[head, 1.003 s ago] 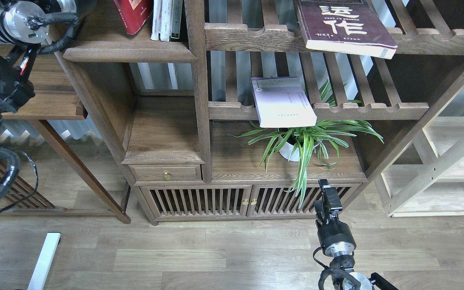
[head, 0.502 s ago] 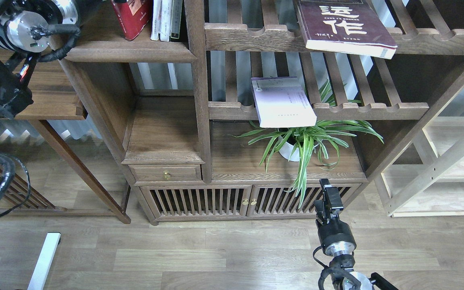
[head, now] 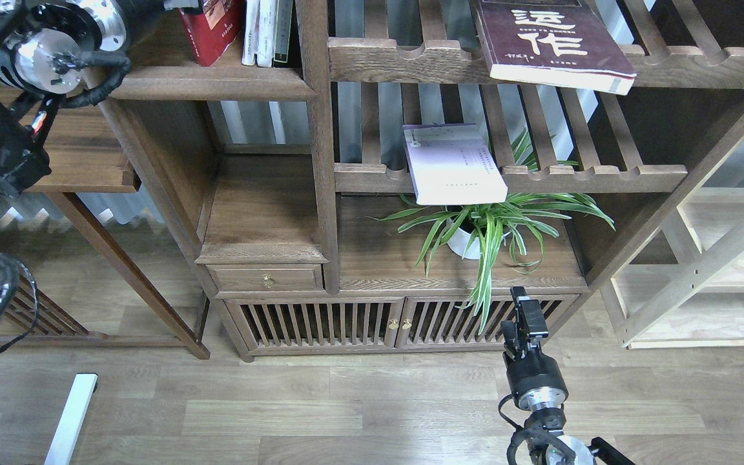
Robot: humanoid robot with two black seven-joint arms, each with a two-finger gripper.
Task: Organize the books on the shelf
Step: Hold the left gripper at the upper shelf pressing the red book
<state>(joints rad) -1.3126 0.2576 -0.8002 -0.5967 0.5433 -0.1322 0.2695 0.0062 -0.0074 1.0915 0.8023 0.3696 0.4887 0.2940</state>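
Observation:
The red book point(head: 212, 32) stands tilted on the solid dark-brown shelf point(head: 217, 89) at the top left, leaning towards some white upright books point(head: 262, 32). My left gripper point(head: 181, 5) is at the book's upper left corner, mostly cut off by the top edge, and seems shut on it. The maroon book point(head: 553, 45) lies flat on the upper slatted rack and overhangs its front rail. The lavender-white book point(head: 453, 165) lies on the lower slatted rack and also overhangs. My right gripper point(head: 526, 313) hangs low in front of the cabinet doors, empty, with its fingers not separable.
A potted spider plant point(head: 485, 226) stands on the cabinet top under the lavender book. A small drawer point(head: 267, 279) and slatted cabinet doors point(head: 359, 323) sit below. A light wooden rack point(head: 701, 278) stands at the right, and a side shelf point(head: 81, 161) at the left.
My left arm has moved down slightly. The red book has shifted with it and now rests lower on the shelf board. The right arm is nearly still.

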